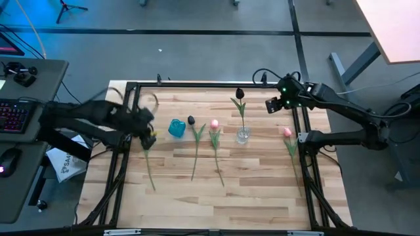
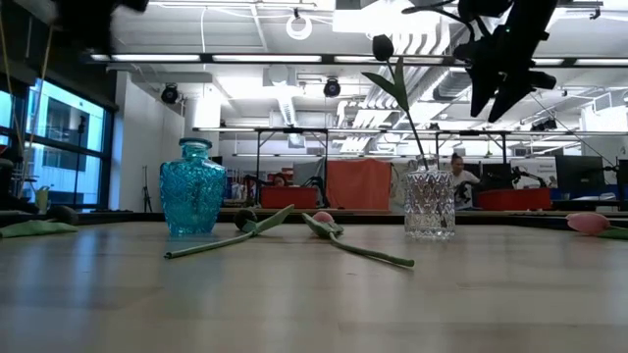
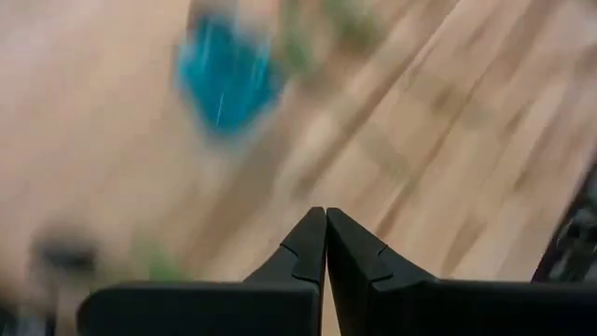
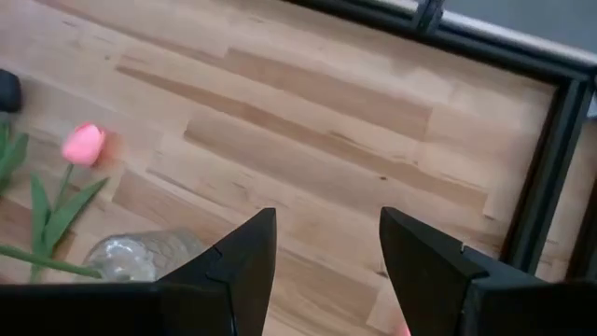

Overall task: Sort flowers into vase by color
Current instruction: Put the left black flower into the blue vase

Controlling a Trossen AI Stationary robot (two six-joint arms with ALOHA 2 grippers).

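Observation:
A dark tulip (image 1: 240,98) stands upright in the clear glass vase (image 1: 243,136), its stem down in the vase. The blue vase (image 1: 176,128) holds nothing. A dark tulip (image 1: 194,141) and a pink tulip (image 1: 215,141) lie flat between the vases. Another pink tulip (image 1: 289,141) lies by the right edge. One more stem (image 1: 150,164) lies at the left, its head hidden under my left gripper. My left gripper (image 1: 148,128) is shut and raised beside the blue vase (image 3: 224,79). My right gripper (image 1: 272,103) is open, high beyond the clear vase (image 4: 140,257).
A black frame (image 1: 197,85) runs around the wooden table (image 1: 256,196). The near half of the table holds only stem ends. A keyboard (image 1: 14,115) and papers (image 1: 65,164) lie off the table to the left. People sit in the room behind (image 2: 456,176).

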